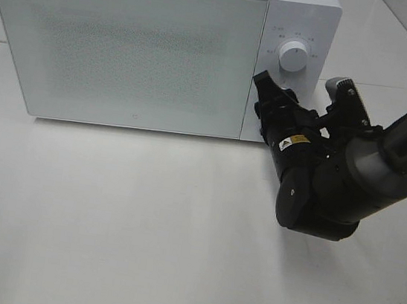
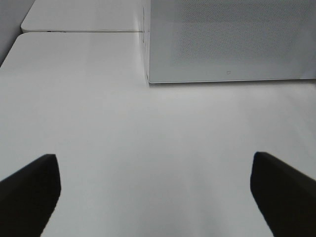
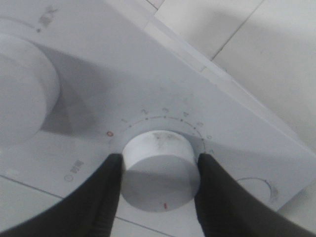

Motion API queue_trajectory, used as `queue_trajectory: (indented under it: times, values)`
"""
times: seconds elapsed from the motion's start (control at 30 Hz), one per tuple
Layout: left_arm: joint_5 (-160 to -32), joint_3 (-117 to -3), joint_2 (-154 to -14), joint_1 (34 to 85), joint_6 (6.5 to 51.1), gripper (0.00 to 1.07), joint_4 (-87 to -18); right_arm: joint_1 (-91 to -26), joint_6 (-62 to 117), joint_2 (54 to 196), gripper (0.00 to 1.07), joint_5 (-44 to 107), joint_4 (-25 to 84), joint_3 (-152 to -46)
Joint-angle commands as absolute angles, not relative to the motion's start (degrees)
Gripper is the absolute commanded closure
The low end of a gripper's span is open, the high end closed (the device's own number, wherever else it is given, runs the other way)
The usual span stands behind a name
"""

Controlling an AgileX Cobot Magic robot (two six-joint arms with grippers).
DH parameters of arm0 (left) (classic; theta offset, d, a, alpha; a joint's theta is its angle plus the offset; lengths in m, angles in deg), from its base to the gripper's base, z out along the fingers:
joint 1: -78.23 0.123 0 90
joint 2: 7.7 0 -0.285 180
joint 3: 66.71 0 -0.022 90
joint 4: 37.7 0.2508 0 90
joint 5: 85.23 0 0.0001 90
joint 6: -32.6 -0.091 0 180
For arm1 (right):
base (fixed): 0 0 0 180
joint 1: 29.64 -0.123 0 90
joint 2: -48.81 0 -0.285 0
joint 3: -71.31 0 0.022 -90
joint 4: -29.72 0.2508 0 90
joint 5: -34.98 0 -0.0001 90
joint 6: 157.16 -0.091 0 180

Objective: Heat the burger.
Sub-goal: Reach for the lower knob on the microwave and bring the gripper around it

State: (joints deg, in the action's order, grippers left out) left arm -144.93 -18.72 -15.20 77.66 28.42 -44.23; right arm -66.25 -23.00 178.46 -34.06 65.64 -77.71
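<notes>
Pinching the lower knob [image 3: 160, 170] with the right jaws, one on each side. Sticks straight out at them, so probably a twist next. Behind it, the microwave [image 1: 126, 52], door shut. Can't see the burger; maybe inside. Holding nothing with the left jaws, spread wide over the counter [image 2: 148, 123], well apart.

Left gripper [image 2: 157, 195] wide apart — right gripper [image 3: 159, 170] tight around a knob [image 3: 158, 148], arm extended.
</notes>
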Motion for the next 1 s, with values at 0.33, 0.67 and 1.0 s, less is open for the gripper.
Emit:
queue_trajectory:
  times: [0.33,0.67,1.0]
  values:
    - [-144.53,-18.54,-14.0,78.01,28.42,0.06,-44.69,-66.31,-53.76,178.18,1.07,-41.91,59.11,-79.49]
    - [-144.53,-18.54,-14.0,78.01,28.42,0.06,-44.69,-66.2,-63.56,178.18,1.07,-42.25,60.37,-79.49]
    - [-144.53,-18.54,-14.0,78.01,28.42,0.06,-44.69,-66.2,-64.25,178.18,1.07,-42.25,60.89,-79.49]
